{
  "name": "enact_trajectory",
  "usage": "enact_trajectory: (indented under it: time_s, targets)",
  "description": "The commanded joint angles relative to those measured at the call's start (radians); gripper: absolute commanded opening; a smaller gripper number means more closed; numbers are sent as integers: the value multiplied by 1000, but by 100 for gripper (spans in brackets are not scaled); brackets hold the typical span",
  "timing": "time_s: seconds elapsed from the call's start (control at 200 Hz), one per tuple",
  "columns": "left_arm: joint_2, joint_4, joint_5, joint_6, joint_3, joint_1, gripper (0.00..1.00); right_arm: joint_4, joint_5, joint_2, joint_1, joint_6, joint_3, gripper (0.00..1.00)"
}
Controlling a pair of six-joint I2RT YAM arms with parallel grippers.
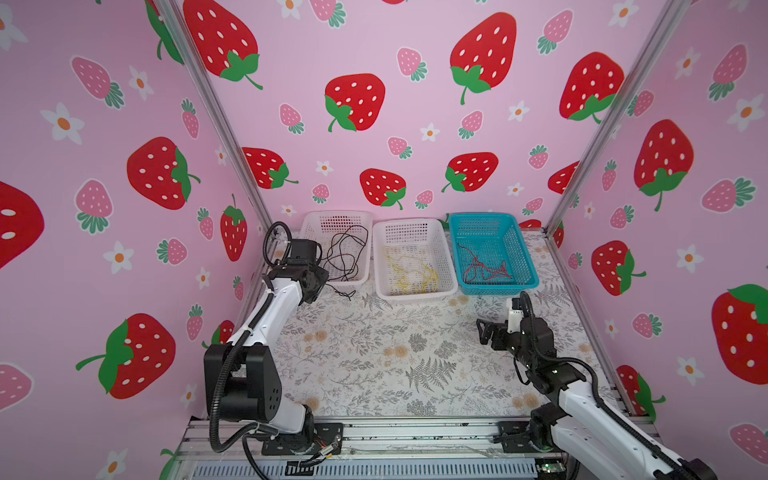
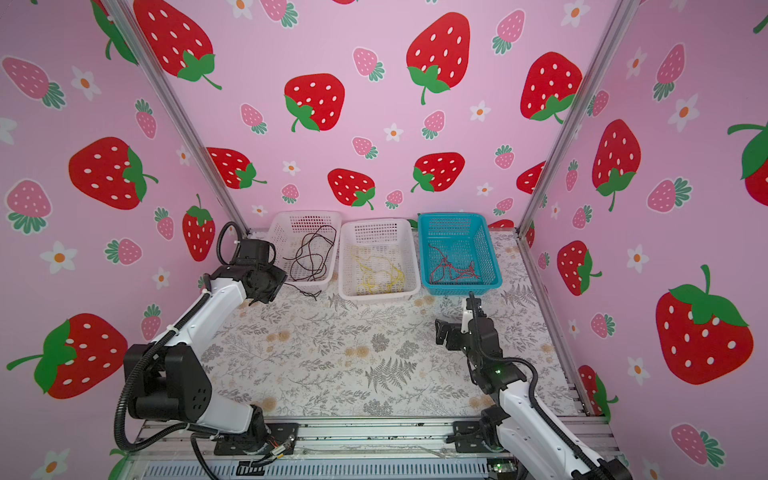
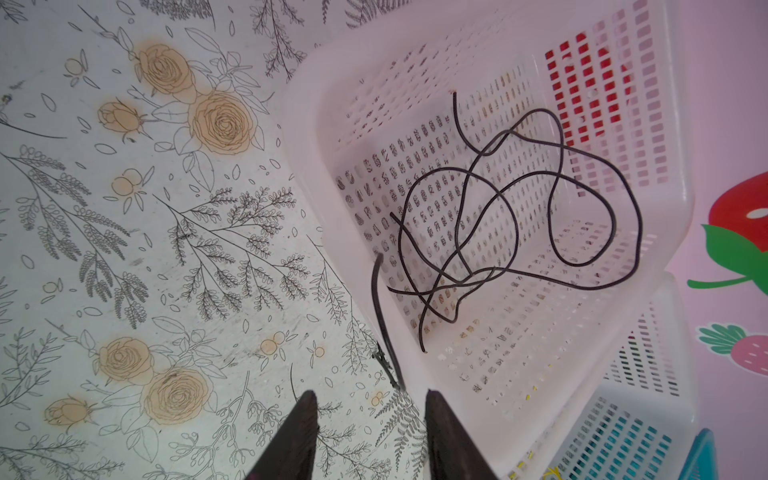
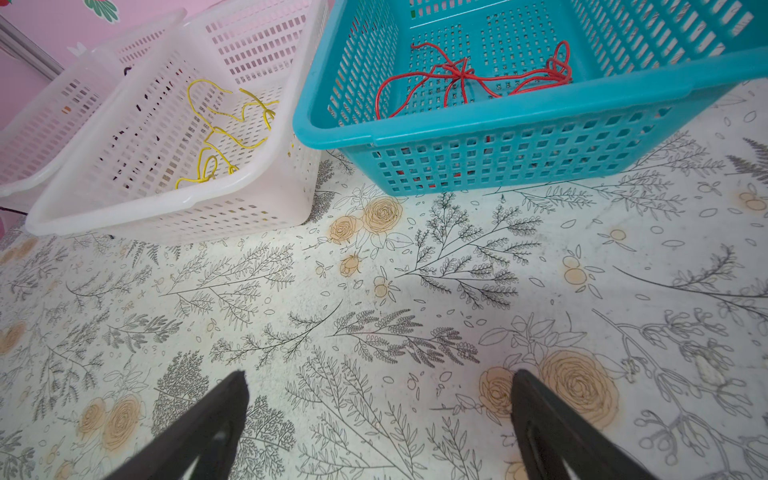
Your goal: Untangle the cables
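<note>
Quick count: three baskets, so two white baskets point(image 1: 316, 226) point(image 1: 415, 296) and one blue basket point(image 1: 498, 287), three loose bunches, black cables point(image 1: 347, 257), yellow cables point(image 1: 411, 274), red cables point(image 1: 484, 268), plus two end effectors point(image 3: 370, 399) point(image 4: 378, 376) over one tabletop point(image 1: 374, 353).

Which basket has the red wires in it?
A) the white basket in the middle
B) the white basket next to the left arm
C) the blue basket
C: the red cables lie in the blue basket, while the middle white basket holds the yellow cables and the left white basket holds the black cables.
</note>
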Motion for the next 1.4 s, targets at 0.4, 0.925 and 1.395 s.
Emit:
enact_trajectory:
  time_s: [0.4, 0.925, 1.395]
  targets:
    - [97, 14, -11, 10, 96, 19, 39, 25, -12, -3, 6, -7, -13, 99]
    - [157, 10, -16, 19, 127, 26, 31, 30, -21, -11, 8, -2, -19, 99]
    - [161, 3, -24, 32, 149, 27, 26, 31, -22, -18, 9, -1, -20, 99]
